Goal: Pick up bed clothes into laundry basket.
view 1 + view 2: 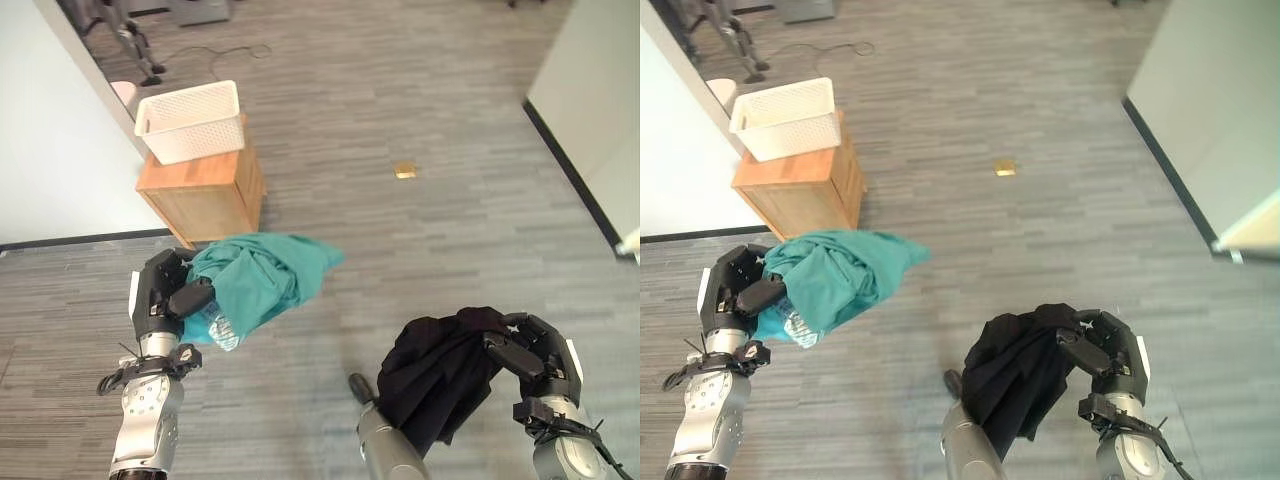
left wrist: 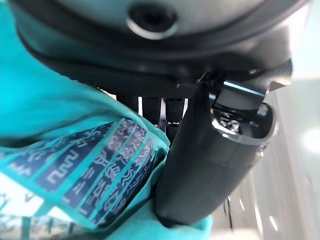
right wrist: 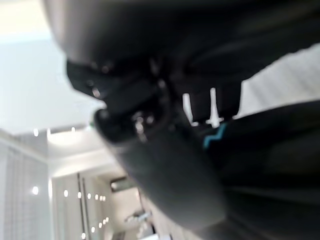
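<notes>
1. Here, seen from the head camera looking down, the left hand point(image 1: 165, 292) sits at the lower left of the frame with its fingers point(image 1: 190, 298) clenched round a bunched teal garment point(image 1: 265, 275), which hangs in the air above the grey floor point(image 1: 420, 240).
2. At the lower right of the frame, the right hand point(image 1: 530, 358) has its fingers curled round a black garment point(image 1: 440, 375) that droops well below the hand.
3. The white laundry basket point(image 1: 192, 122) stands at the upper left of the frame on top of a small wooden cabinet point(image 1: 205, 190), beside a white wall point(image 1: 50, 140). It is apart from both hands, and it is nearer the teal garment than the black one.
4. A small tan object point(image 1: 405, 171) lies on the floor near the upper middle of the frame, well apart from everything else.
5. Risk, as a judgement: the black garment hangs long and loose, so its trailing end may catch on the basket rim or on the cabinet edge and spill outside.
6. Risk: the basket looks light and sits near the cabinet's edge, so a nudge from an arm or from dragging cloth may push it off.
7. Risk: either bundle is held only by a fold, so the cloth may slip free during the carry.
</notes>
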### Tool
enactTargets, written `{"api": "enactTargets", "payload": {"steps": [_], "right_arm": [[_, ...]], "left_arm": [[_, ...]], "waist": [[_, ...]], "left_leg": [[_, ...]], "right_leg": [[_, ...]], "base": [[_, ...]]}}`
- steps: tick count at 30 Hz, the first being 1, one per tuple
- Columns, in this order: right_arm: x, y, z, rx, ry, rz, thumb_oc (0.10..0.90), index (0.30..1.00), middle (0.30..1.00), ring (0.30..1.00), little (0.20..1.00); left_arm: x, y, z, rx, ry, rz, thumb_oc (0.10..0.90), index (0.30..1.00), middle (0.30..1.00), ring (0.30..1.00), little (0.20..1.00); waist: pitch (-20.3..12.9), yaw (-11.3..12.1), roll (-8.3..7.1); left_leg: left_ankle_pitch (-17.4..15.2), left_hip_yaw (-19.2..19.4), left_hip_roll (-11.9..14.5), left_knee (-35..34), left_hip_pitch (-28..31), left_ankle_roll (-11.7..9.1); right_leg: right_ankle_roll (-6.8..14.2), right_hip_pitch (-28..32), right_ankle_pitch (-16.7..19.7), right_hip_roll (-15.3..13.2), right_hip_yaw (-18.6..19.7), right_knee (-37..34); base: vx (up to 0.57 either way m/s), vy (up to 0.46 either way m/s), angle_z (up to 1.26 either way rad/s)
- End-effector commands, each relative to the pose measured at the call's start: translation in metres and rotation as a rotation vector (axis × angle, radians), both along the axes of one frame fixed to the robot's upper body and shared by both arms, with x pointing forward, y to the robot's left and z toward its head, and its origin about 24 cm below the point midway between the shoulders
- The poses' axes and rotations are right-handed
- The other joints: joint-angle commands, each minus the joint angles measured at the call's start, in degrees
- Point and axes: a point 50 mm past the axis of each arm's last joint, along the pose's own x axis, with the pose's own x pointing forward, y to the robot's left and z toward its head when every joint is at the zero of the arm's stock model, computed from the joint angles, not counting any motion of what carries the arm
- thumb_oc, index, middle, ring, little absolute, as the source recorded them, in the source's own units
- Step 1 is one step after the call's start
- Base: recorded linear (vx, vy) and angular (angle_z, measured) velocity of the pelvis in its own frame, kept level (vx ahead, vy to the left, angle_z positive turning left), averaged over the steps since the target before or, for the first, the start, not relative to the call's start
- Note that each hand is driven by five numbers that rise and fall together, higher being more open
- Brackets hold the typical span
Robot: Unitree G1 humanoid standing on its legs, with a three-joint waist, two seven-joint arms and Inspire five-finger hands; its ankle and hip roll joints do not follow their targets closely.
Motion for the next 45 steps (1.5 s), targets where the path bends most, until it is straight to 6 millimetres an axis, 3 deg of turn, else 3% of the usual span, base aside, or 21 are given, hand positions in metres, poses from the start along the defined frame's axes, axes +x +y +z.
{"api": "enactTargets", "payload": {"steps": [1, 4, 5, 6, 7, 8, 9, 10, 13, 15, 19, 23, 24, 27, 29, 31, 34, 38, 39, 40, 45], "right_arm": [[0.002, -0.025, 0.067, -0.143, -0.317, -0.034, 0.400, 0.300, 0.300, 0.300, 0.300], [0.003, -0.027, 0.067, -0.148, -0.310, -0.035, 0.400, 0.300, 0.300, 0.300, 0.300], [0.005, -0.032, 0.072, -0.126, -0.340, -0.059, 0.400, 0.300, 0.300, 0.300, 0.300], [0.004, -0.033, 0.075, -0.111, -0.361, -0.041, 0.400, 0.300, 0.300, 0.300, 0.300], [0.005, -0.039, 0.086, -0.166, -0.380, -0.045, 0.400, 0.300, 0.300, 0.300, 0.300], [0.009, -0.041, 0.092, -0.191, -0.394, -0.059, 0.400, 0.300, 0.300, 0.300, 0.300], [0.009, -0.046, 0.091, -0.161, -0.401, -0.097, 0.400, 0.300, 0.300, 0.300, 0.300], [0.009, -0.046, 0.091, -0.160, -0.402, -0.098, 0.400, 0.300, 0.300, 0.300, 0.300], [0.011, -0.048, 0.091, -0.155, -0.391, -0.106, 0.400, 0.300, 0.300, 0.300, 0.300], [0.011, -0.048, 0.092, -0.156, -0.390, -0.105, 0.400, 0.300, 0.300, 0.300, 0.300], [0.014, -0.048, 0.097, -0.186, -0.401, -0.102, 0.400, 0.300, 0.300, 0.300, 0.300], [0.018, -0.044, 0.091, -0.225, -0.337, -0.062, 0.400, 0.300, 0.300, 0.300, 0.300], [0.021, -0.037, 0.092, -0.213, -0.352, -0.016, 0.400, 0.300, 0.300, 0.300, 0.300], [0.023, -0.035, 0.090, -0.214, -0.344, -0.004, 0.400, 0.300, 0.300, 0.300, 0.300], [0.023, -0.033, 0.086, -0.201, -0.337, -0.002, 0.400, 0.300, 0.300, 0.300, 0.300], [0.022, -0.033, 0.083, -0.206, -0.319, -0.003, 0.400, 0.300, 0.300, 0.300, 0.300], [0.011, -0.046, 0.084, -0.241, -0.308, -0.063, 0.400, 0.300, 0.300, 0.300, 0.300], [0.007, -0.040, 0.079, -0.194, -0.308, -0.033, 0.400, 0.300, 0.300, 0.300, 0.300], [0.007, -0.042, 0.082, -0.218, -0.305, -0.035, 0.400, 0.300, 0.300, 0.300, 0.300], [0.006, -0.037, 0.057, -0.027, -0.327, -0.148, 0.400, 0.300, 0.300, 0.300, 0.300], [0.009, -0.037, 0.062, -0.040, -0.340, -0.140, 0.400, 0.300, 0.300, 0.300, 0.300]], "left_arm": [[0.012, 0.013, 0.074, 0.137, -0.337, -0.008, 0.400, 0.300, 0.300, 0.300, 0.300], [0.011, 0.013, 0.069, 0.129, -0.312, -0.006, 0.400, 0.300, 0.300, 0.300, 0.300], [0.008, 0.008, 0.059, 0.062, -0.295, -0.009, 0.400, 0.300, 0.300, 0.300, 0.300], [0.007, 0.007, 0.054, 0.024, -0.280, -0.003, 0.400, 0.300, 0.300, 0.300, 0.300], [0.005, 0.008, 0.050, 0.010, -0.267, -0.010, 0.400, 0.300, 0.300, 0.300, 0.300], [0.004, 0.010, 0.049, 0.015, -0.253, -0.010, 0.400, 0.300, 0.300, 0.300, 0.300], [0.001, 0.012, 0.046, 0.010, -0.238, -0.001, 0.400, 0.300, 0.300, 0.300, 0.300], [0.001, 0.012, 0.046, 0.010, -0.238, -0.002, 0.400, 0.300, 0.300, 0.300, 0.300], [0.000, 0.008, 0.042, -0.019, -0.230, 0.004, 0.400, 0.300, 0.300, 0.300, 0.300], [0.000, 0.007, 0.040, -0.035, -0.231, 0.008, 0.400, 0.300, 0.300, 0.300, 0.300], [0.002, 0.005, 0.042, -0.026, -0.247, 0.000, 0.400, 0.300, 0.300, 0.300, 0.300], [0.008, 0.000, 0.038, -0.013, -0.222, -0.003, 0.400, 0.300, 0.300, 0.300, 0.300], [0.012, 0.001, 0.047, 0.011, -0.250, -0.007, 0.400, 0.300, 0.300, 0.300, 0.300], [0.016, 0.005, 0.057, 0.044, -0.279, -0.009, 0.400, 0.300, 0.300, 0.300, 0.300], [0.016, 0.007, 0.062, 0.089, -0.285, -0.016, 0.400, 0.300, 0.300, 0.300, 0.300], [0.018, 0.008, 0.067, 0.110, -0.298, -0.026, 0.400, 0.300, 0.300, 0.300, 0.300], [0.020, 0.007, 0.072, 0.139, -0.319, -0.031, 0.400, 0.300, 0.300, 0.300, 0.300], [0.016, 0.001, 0.059, 0.078, -0.283, -0.044, 0.400, 0.300, 0.300, 0.300, 0.300], [0.015, 0.002, 0.059, 0.073, -0.285, -0.042, 0.400, 0.300, 0.300, 0.300, 0.300], [0.032, -0.007, 0.070, 0.270, -0.211, -0.236, 0.400, 0.300, 0.300, 0.300, 0.300], [0.030, -0.005, 0.070, 0.268, -0.210, -0.220, 0.400, 0.300, 0.300, 0.300, 0.300]], "waist": [[-2.68, -3.02, -3.42], [-3.35, -3.01, -3.00], [-3.21, -3.72, -2.51], [-2.81, -2.93, -3.51], [-0.86, -1.41, -5.81], [-0.28, -0.98, -6.56], [0.77, 0.71, -8.23], [0.83, 0.79, -8.13], [1.43, 2.61, -9.15], [1.88, 3.20, -8.55], [1.92, 4.00, -6.19], [0.83, 4.38, -4.15], [1.26, 3.00, -3.41], [2.37, 1.70, -3.06], [2.46, 1.10, -2.58], [2.33, 0.93, -2.37], [1.10, -0.53, -3.04], [-0.42, -0.30, -2.90], [-0.47, -0.07, -2.86], [-2.36, 0.40, -3.50], [-2.22, 0.70, -3.51]], "left_leg": [[3.59, 2.96, 3.07, -0.01, 3.93, -0.12], [5.30, 1.72, 5.52, 3.34, 3.58, -0.92], [17.19, 2.70, 10.08, 11.09, 0.89, -1.65], [22.67, 3.10, 11.35, 21.91, -4.60, -0.66], [22.69, 2.61, 9.64, 32.83, -14.08, 2.84], [22.27, 3.82, 11.05, 37.95, -16.07, 3.63], [21.90, 6.18, 11.26, 44.94, -19.85, 2.41], [21.73, 6.09, 11.39, 45.38, -20.11, 2.37], [17.13, 6.20, 2.48, 51.34, -28.70, 1.12], [14.08, 7.68, 0.22, 43.45, -31.12, 1.04], [13.91, 10.32, -0.24, 10.41, -26.81, 1.15], [13.38, 10.35, -1.92, 1.90, -20.30, 2.93], [12.32, 11.12, -1.72, -1.61, -16.21, 3.81], [13.08, 11.17, -1.16, -3.90, -14.12, 3.76], [12.85, 10.61, -0.66, -4.94, -13.22, 3.53], [12.62, 10.54, -0.92, -6.14, -12.34, 3.25], [10.97, 9.23, -2.87, -7.26, -11.22, 3.38], [11.94, 9.78, -3.12, -8.50, -11.04, 3.09], [12.19, 10.00, -3.11, -8.94, -11.16, 3.10], [13.41, 13.35, 3.61, -5.54, -13.87, -0.15], [13.49, 13.17, 3.33, -6.01, -13.47, 0.05]], "right_leg": [[7.68, 2.26, 0.61, -4.81, 1.82, -14.89], [6.64, 2.92, -0.59, -4.84, 0.66, -11.76], [4.70, 3.81, -0.21, -2.72, 0.98, -7.15], [2.91, 5.42, -1.29, -3.12, 0.80, -5.10], [-0.06, 8.92, -1.88, -3.34, 1.98, -5.03], [-1.40, 9.93, -3.00, -2.19, 2.59, -4.08], [-3.63, 12.44, -4.00, -1.84, 2.84, -3.73], [-3.61, 12.32, -4.03, -1.68, 2.84, -3.60], [-4.27, 15.30, -3.72, -2.68, 3.98, -5.80], [-3.92, 17.19, -5.07, -2.24, 4.03, -5.56], [-2.80, 18.44, -8.70, -0.42, 4.15, -4.35], [-0.42, 17.78, -10.29, -1.70, 1.57, 2.05], [2.33, 13.56, -5.88, -1.38, 1.58, 10.73], [3.29, 9.32, -4.44, 1.28, 3.31, 17.92], [2.50, 7.57, -5.64, 0.66, 4.71, 16.98], [2.25, 6.44, -6.69, -0.02, 5.49, 11.66], [3.28, 9.23, -6.08, 0.00, 7.98, -6.88], [2.91, 13.05, -3.97, -1.57, 7.82, -9.48], [2.73, 13.30, -3.57, -1.98, 7.16, -10.97], [0.90, 21.08, -9.89, -7.60, -9.08, -11.20], [1.01, 21.60, -9.82, -7.84, -9.18, -11.62]], "base": [[0.35, -0.412, 0.78], [0.32, -0.386, 0.73], [0.37, -0.622, 0.81], [0.52, -0.962, 0.71], [0.36, -0.801, 0.71], [0.42, -0.899, 0.72], [0.26, -0.545, 0.46], [0.24, -0.403, 0.25], [0.21, -0.175, -0.08], [0.34, -0.154, 0.12], [0.38, 0.011, 0.16], [0.36, 0.040, -0.59], [0.31, 0.011, -0.17], [0.24, -0.008, -0.02], [0.28, -0.058, -0.23], [0.23, -0.070, -0.10], [0.24, -0.035, -0.09], [0.16, -0.094, 0.50], [0.06, -0.033, -0.06], [0.04, 0.028, 0.22], [0.00, 0.016, 0.42]]}}
